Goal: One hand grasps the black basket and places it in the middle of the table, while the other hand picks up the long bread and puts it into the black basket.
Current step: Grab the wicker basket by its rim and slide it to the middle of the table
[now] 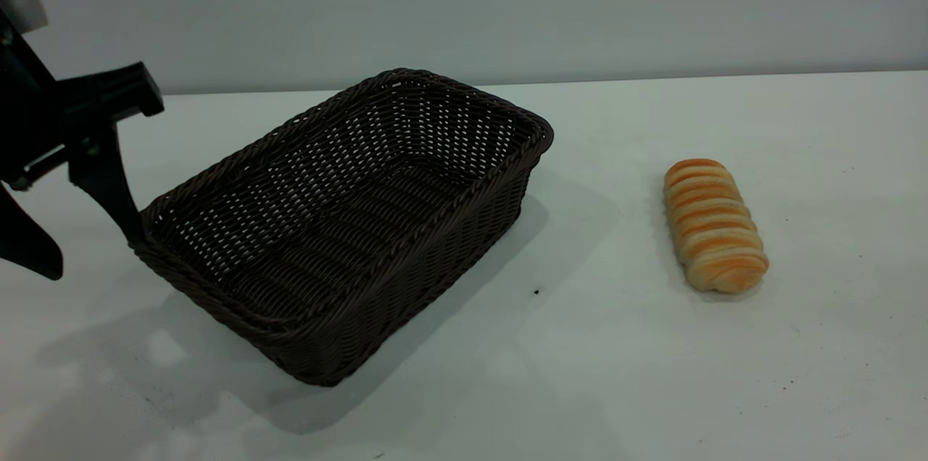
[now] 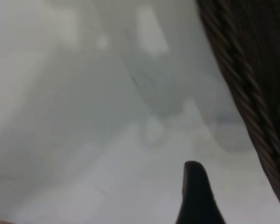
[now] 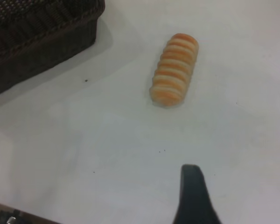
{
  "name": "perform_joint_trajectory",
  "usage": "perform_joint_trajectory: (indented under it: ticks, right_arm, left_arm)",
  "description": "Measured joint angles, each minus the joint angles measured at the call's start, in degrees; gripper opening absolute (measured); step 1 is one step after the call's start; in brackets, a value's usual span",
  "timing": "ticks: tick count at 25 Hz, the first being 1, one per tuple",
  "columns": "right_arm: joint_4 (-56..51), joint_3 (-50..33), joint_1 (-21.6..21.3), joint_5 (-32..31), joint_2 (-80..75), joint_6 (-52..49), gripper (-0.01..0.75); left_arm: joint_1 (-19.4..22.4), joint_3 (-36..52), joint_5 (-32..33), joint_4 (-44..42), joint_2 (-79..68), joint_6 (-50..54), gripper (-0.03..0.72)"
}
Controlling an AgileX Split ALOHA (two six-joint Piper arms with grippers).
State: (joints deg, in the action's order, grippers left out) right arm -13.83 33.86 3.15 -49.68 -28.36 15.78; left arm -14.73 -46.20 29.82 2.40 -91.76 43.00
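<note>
Logging from my remote station, nearest first. Bare counter (image 1: 580, 374): pale grey, a few dark specks. Black basket (image 1: 348, 229): left of centre, resting flat on the counter. Left gripper (image 1: 87, 243): at the basket's left corner, fingers spread wide, one finger (image 1: 109, 185) near the braided rim, the other outside and clear of it; I see nothing clamped. Long bread (image 1: 714, 225): lying flat, ridged side up, well apart to the basket's right. Right gripper (image 3: 193, 196): above the counter near the bread, only one finger visible; it is open, but I cannot tell how far.
</note>
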Motion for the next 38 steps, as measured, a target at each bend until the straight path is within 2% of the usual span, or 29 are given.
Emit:
perform_joint_trajectory:
  ticks: [4, 9, 12, 17, 26, 31, 33, 36, 38]
  right_arm:
    - [0.0, 0.0, 0.0, 0.6, 0.0, 0.0, 0.493]
    - [0.0, 0.0, 0.0, 0.9, 0.0, 0.1, 0.493]
    - [0.0, 0.0, 0.0, 0.7, 0.0, 0.1, 0.493]
    - [0.0, 0.0, 0.0, 0.5, 0.0, 0.1, 0.493]
    - [0.0, 0.0, 0.0, 0.4, 0.0, 0.1, 0.493]
    - [0.0, 0.0, 0.0, 0.4, 0.0, 0.1, 0.493]
    - [0.0, 0.0, 0.0, 0.4, 0.0, 0.1, 0.493]
    - [0.0, 0.0, 0.0, 0.2, 0.0, 0.1, 0.493]
    - [0.0, 0.0, 0.0, -0.2, 0.0, 0.1, 0.493]
  left_arm:
    - [-2.7, -0.1, -5.1, -4.3, -2.7, 10.3, 0.529]
    - [-5.9, -0.1, -8.2, -4.6, -8.1, 13.1, 0.529]
    - [-6.0, -0.1, -9.9, -4.6, -10.7, 14.8, 0.529]
    - [-6.0, -0.2, -16.5, -3.1, -13.2, 16.6, 0.529]
    - [-6.0, -0.4, -18.6, -2.4, -15.6, 16.5, 0.529]
    - [-6.0, -0.5, -28.1, -1.7, -23.2, 19.3, 0.524]
    - [-6.0, -0.5, -30.4, -1.5, -25.7, 20.8, 0.489]
    - [-6.0, -0.8, -33.8, -0.7, -26.1, 23.2, 0.336]
    - [-6.0, -1.0, -35.6, -1.3, -26.3, 23.3, 0.327]
